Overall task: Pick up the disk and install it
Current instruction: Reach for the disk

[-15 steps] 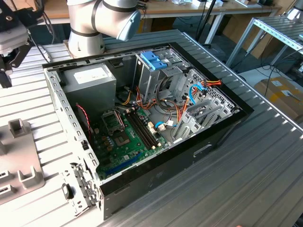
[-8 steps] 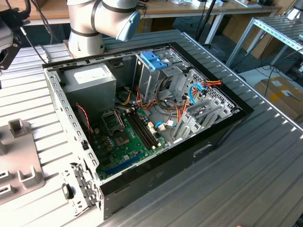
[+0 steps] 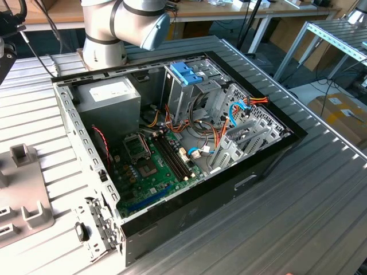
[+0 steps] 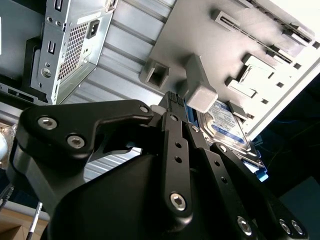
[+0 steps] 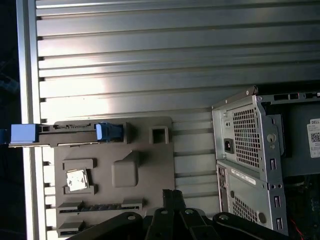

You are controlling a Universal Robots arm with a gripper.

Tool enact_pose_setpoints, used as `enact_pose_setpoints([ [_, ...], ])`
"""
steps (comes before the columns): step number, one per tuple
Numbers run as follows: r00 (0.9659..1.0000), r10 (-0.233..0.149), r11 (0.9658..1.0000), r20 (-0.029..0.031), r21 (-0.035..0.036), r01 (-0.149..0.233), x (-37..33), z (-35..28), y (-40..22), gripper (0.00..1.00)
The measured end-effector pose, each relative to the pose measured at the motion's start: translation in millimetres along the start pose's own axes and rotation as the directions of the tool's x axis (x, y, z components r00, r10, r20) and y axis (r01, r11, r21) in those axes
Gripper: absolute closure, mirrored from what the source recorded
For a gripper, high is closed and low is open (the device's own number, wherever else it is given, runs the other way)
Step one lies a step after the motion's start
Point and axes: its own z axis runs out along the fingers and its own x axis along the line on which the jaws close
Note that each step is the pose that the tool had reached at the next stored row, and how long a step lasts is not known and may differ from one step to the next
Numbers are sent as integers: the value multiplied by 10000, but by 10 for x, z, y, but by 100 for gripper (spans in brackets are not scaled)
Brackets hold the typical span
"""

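While my one hand [image 5: 172,196] hangs near the grey fixture [image 5: 150,165], clenched on nothing, I count one disk [image 5: 70,132] on edge in it, two blue rails [image 5: 107,131], one open computer case [image 3: 189,215].

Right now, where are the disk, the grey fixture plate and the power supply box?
disk [image 4: 225,120], second wrist view, on its white-and-blue label.
grey fixture plate [image 5: 156,172], first wrist view, on a bare flat part.
power supply box [image 3: 123,102], exterior view, on its grey top face.
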Motion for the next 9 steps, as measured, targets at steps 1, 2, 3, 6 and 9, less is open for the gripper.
enact_pose_setpoints([
  [1, 10000, 0, 10000, 0, 0, 0, 1, 0, 0, 89],
  [2, 10000, 0, 10000, -1, 0, 0, 1, 0, 0, 89],
  [3, 10000, 0, 10000, 0, 0, 0, 1, 0, 0, 89],
  [6, 10000, 0, 10000, 0, 0, 0, 2, 0, 0, 89],
  [9, 10000, 0, 10000, 0, 0, 0, 2, 0, 1, 89],
])
